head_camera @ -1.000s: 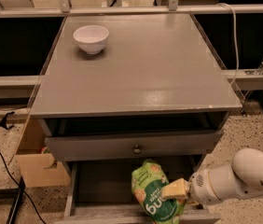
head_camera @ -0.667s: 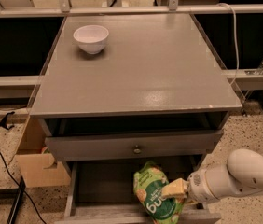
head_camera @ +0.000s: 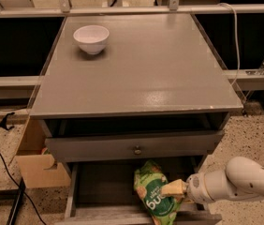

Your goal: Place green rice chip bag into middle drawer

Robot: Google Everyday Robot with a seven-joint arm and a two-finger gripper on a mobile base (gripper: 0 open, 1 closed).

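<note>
The green rice chip bag [head_camera: 151, 191] is a crumpled green foil bag with white lettering, standing in the open middle drawer [head_camera: 99, 186] toward its right front. My gripper [head_camera: 173, 189] reaches in from the lower right on a white arm, its tan fingers [head_camera: 172, 188] closed on the bag's right edge. The bag's lower end overlaps the drawer's front rim. Above it the drawer front with a small round knob [head_camera: 137, 150] sits slightly pulled out.
A white bowl [head_camera: 91, 38] stands at the back left of the grey cabinet top [head_camera: 141, 69]. An open cardboard box [head_camera: 37, 165] sits on the floor left of the cabinet, beside black cables [head_camera: 1, 146]. Shelf rails run behind and to the right.
The gripper and the bag have shifted slightly down inside the drawer; the grip on the bag is unchanged.
</note>
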